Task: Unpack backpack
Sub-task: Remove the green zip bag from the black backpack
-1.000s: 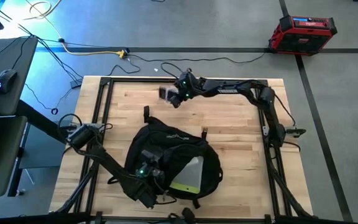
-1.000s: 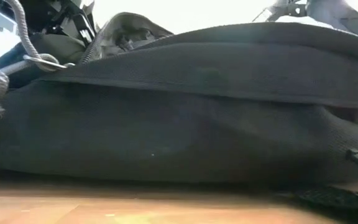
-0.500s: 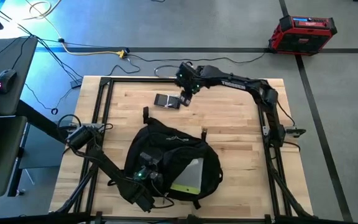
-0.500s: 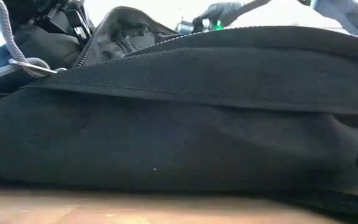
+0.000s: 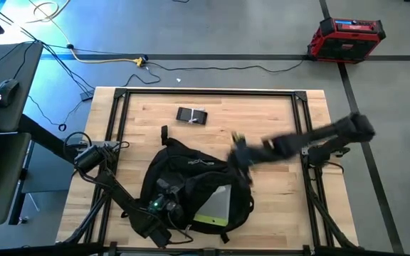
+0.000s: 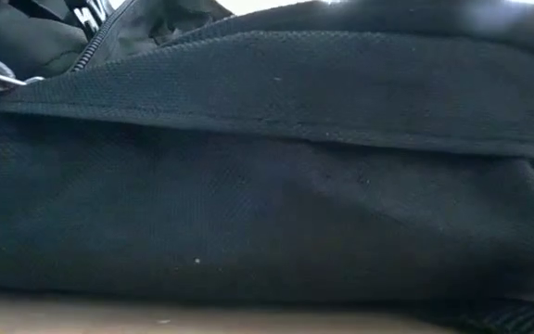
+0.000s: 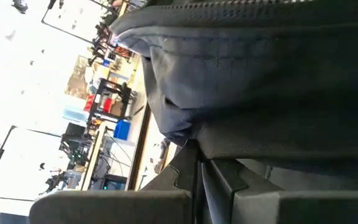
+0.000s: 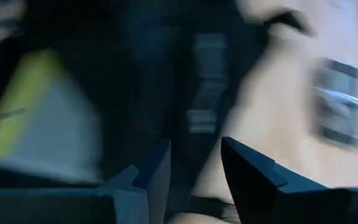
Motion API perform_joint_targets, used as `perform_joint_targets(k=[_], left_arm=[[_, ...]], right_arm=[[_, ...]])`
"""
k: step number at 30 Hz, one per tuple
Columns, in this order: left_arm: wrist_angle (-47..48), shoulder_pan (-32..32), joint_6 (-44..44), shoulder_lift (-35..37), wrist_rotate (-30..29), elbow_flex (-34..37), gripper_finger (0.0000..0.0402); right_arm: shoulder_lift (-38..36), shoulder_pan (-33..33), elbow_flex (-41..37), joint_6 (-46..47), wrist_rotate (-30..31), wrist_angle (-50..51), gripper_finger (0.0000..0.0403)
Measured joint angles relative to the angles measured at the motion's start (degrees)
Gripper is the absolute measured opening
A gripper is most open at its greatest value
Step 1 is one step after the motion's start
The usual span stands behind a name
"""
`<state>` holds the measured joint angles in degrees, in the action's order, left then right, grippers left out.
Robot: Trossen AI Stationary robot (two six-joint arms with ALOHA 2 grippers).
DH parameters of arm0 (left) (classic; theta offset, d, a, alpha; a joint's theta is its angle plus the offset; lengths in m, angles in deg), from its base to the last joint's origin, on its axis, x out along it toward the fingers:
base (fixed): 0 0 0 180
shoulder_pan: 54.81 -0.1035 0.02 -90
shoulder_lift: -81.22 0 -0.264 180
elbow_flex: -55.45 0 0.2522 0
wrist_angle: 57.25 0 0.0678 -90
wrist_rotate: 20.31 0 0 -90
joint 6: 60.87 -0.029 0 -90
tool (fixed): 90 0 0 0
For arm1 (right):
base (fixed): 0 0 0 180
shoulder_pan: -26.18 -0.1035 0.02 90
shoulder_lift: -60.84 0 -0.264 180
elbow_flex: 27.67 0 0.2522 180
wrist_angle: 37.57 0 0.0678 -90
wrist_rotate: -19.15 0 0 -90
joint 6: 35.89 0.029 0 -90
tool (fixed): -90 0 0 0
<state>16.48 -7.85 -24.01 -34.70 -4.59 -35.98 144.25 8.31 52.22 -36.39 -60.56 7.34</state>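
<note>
Backpack fills the low view; high view shows right gripper beside it.

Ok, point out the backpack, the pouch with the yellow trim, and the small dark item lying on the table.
backpack (image 5: 184, 171): high view, on its black top panel.
pouch (image 5: 216, 205): high view, on its translucent face.
small dark item (image 5: 191, 115): high view, on its middle.

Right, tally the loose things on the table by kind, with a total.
Backpack: 1
Translucent pouch with yellow trim, showing in the backpack's opening: 1
Small dark item lying apart on the wood: 1
Total: 3
</note>
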Motion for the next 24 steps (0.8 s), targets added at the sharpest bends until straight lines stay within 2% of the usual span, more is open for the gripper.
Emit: perform_joint_targets(k=[3,7,9,11,13,20,24], left_arm=[[0.0,0.0,0.0,0.0,-0.5,0.0,0.0000],[-0.1,0.0,0.0,0.0,-1.3,0.0,0.0000],[-0.1,0.0,0.0,0.0,-1.1,0.0,0.0000],[-0.2,0.1,0.2,0.0,-0.6,0.0,0.0000],[-0.2,0.5,0.8,0.0,-0.2,0.0,0.0000],[-0.4,1.0,2.1,0.0,0.1,0.0,0.0000],[-0.4,1.0,2.1,0.0,0.3,0.0,0.0000]], right_arm=[[-1.5,-10.8,-8.6,0.3,2.7,-12.4,0.0128],[3.2,-21.4,-15.6,-5.1,4.3,-28.7,0.0128],[6.8,-24.4,-15.9,-7.8,10.2,-31.3,0.0128],[11.0,-25.9,-14.5,-11.0,17.8,-30.0,0.0130],[15.0,-26.7,-11.9,-15.3,22.4,-28.6,0.0137],[26.5,-26.7,-0.1,-25.3,31.4,-15.6,0.0208],[30.8,-25.9,3.1,-29.0,31.0,-8.9,0.0251]])
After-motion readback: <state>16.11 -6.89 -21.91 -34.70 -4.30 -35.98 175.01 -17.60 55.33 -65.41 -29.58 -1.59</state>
